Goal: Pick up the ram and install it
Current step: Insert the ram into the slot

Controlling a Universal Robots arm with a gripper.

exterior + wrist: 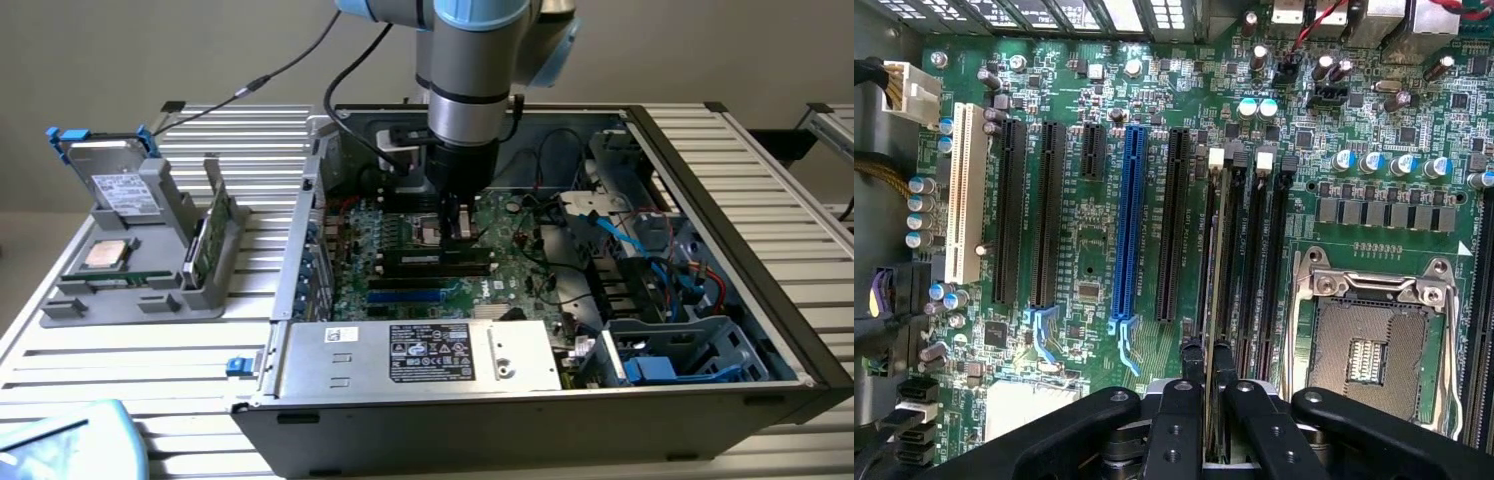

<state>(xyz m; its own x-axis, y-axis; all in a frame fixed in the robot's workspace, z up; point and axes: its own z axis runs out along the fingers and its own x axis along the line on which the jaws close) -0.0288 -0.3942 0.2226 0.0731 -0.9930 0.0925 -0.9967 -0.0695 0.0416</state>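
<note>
My gripper (1212,405) is shut on the ram (1214,290), a thin green stick seen edge-on that runs away from the fingers. The stick lies along the row of black memory sockets (1259,270) beside the empty processor socket (1369,345). Whether its lower edge sits in a socket or just above it cannot be told. In the exterior view the gripper (458,228) reaches straight down into the open computer case, close over the green motherboard (400,262).
Case walls (727,190) ring the board, with a silver power supply (420,355) in front and cables and drive bays on the exterior view's right. A blue slot (1129,230) and a white slot (964,190) lie beside the sockets. A grey holder (134,275) outside carries a drive, a processor chip (107,255) and a green board.
</note>
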